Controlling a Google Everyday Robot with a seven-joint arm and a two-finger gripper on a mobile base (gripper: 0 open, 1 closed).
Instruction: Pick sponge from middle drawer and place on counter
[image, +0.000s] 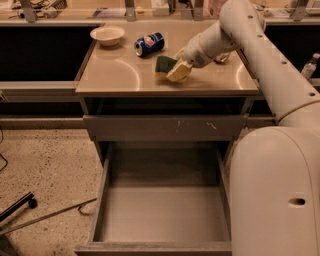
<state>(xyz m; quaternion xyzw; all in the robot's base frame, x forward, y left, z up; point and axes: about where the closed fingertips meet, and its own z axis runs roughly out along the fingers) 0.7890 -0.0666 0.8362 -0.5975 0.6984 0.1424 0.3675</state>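
On 1 counter (115, 75): 1 sponge (162, 63), 1 white bowl (107, 35), 1 blue can (149, 44) and 1 gripper (179, 72) (low over the counter, just beside the sponge); below, 1 middle drawer (165, 210) pulled open.

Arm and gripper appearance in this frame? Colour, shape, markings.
The arm has smooth off-white rounded tubular shells with a row of small dark holes and no loose cables showing. The foreground housing has an oval slot. The gripper, over the counter at the sponge, is cream-coloured.
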